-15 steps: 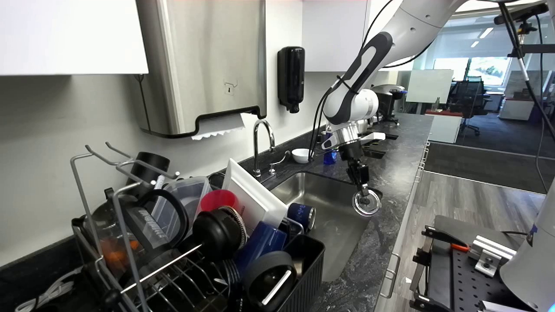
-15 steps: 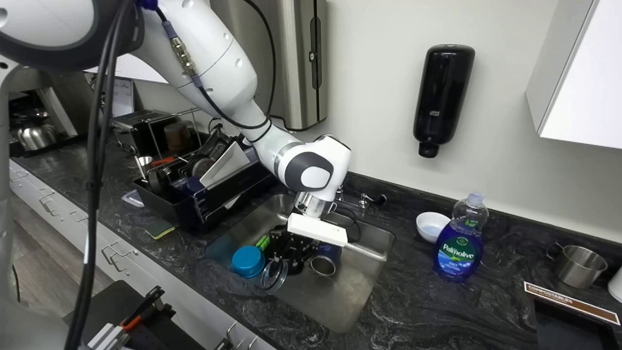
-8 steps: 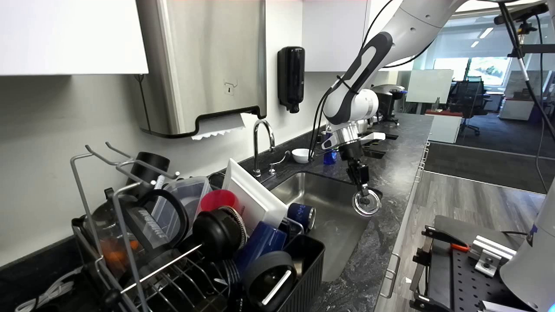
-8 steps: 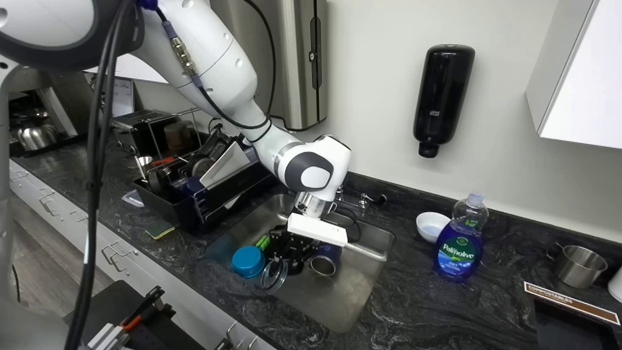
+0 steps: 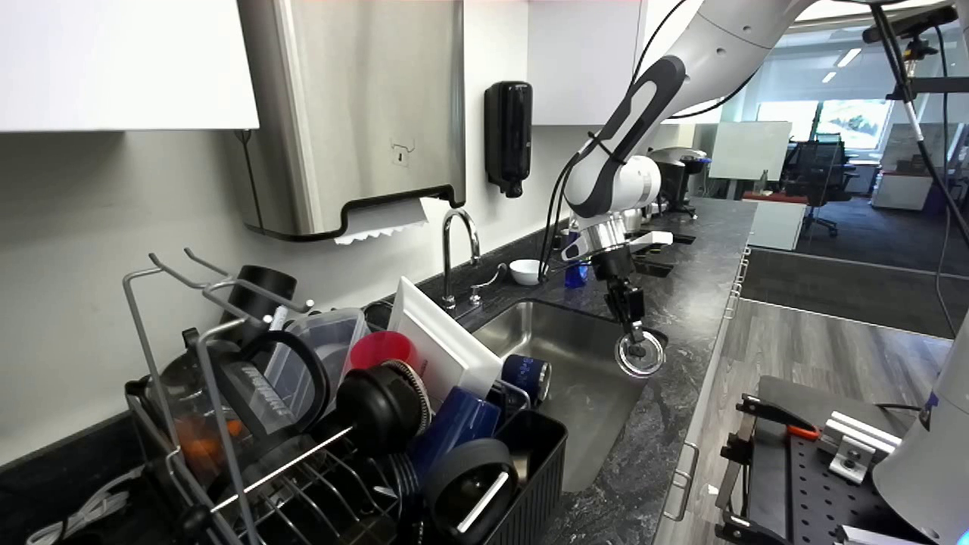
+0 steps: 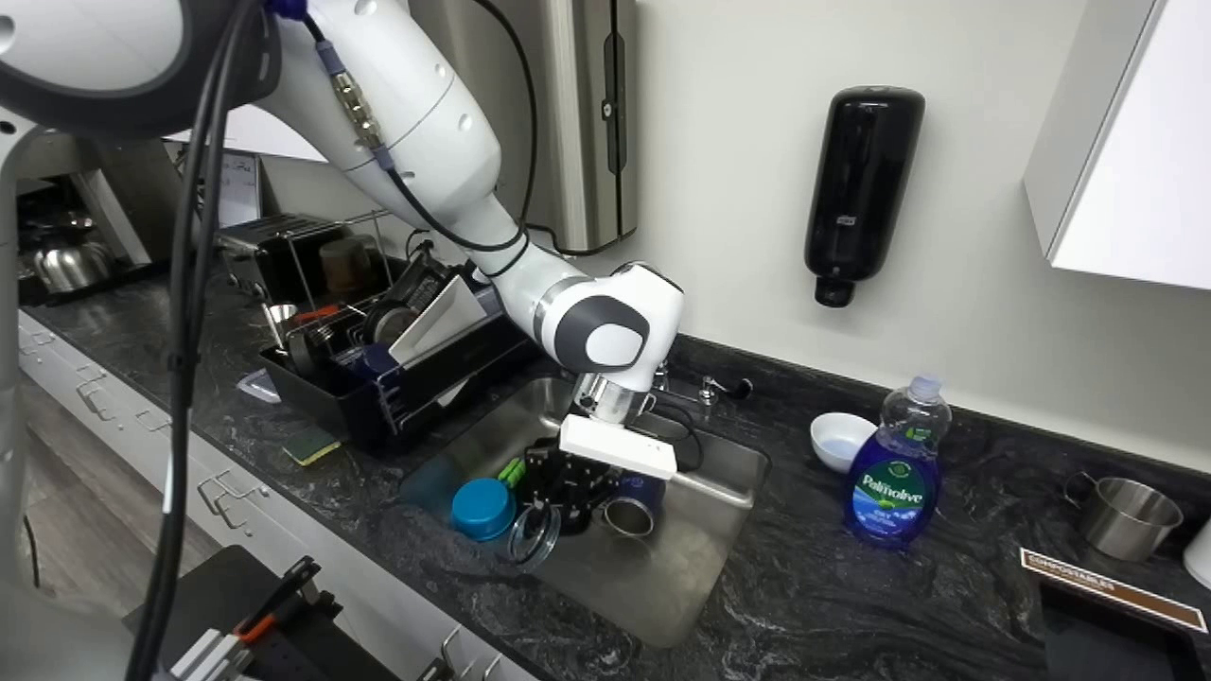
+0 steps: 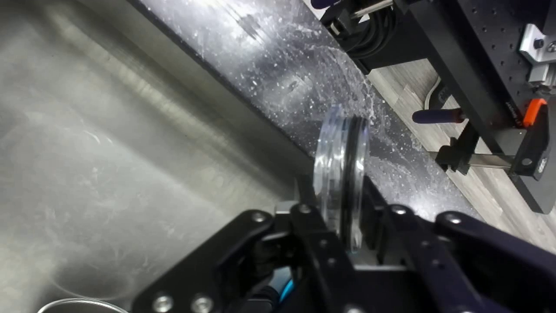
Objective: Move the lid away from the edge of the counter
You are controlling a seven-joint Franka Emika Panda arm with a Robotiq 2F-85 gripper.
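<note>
Nearest me, the dish rack [image 6: 317, 402], crammed w/ a red cup [image 5: 382, 350], a clear plastic tub [image 5: 341, 344], a blue cup [image 5: 458, 424] & a white tray [image 5: 447, 341] at a slant. Behind & above, on the wall [image 5: 500, 219], a paper-towel dispenser [image 5: 371, 113]. Next out, the steel sink [image 5: 587, 424], set into the dark veined counter [image 5: 662, 420]. In it, per an exterior view, a turquoise container [image 6: 482, 509] & a navy cup [image 6: 639, 506] tipped over, open end showing. Past that, pointing down, the gripper [image 7: 341, 195], clamped on the lid [image 7: 339, 169], which is pinched btwn the fingers [image 7: 310, 221]. Lid's pos.: at the sink's front rim, the one by the counter's outer edge, held on edge w/ a bit of tilt; wrist view has it side-on, overlapping that rim & the strip of counter beside it. Can't tell if its low side touches anything. Bit farther, a white bowl [image 6: 842, 442] just beside a Palmolive bottle [image 6: 894, 473], & past those a steel mug [image 6: 1131, 518], w/ a black soap dispenser [image 5: 509, 136] up on the wall. Way back, a whiteboard [image 5: 748, 151] & an office chair [image 5: 814, 170] nr the windows [image 5: 859, 125].
</note>
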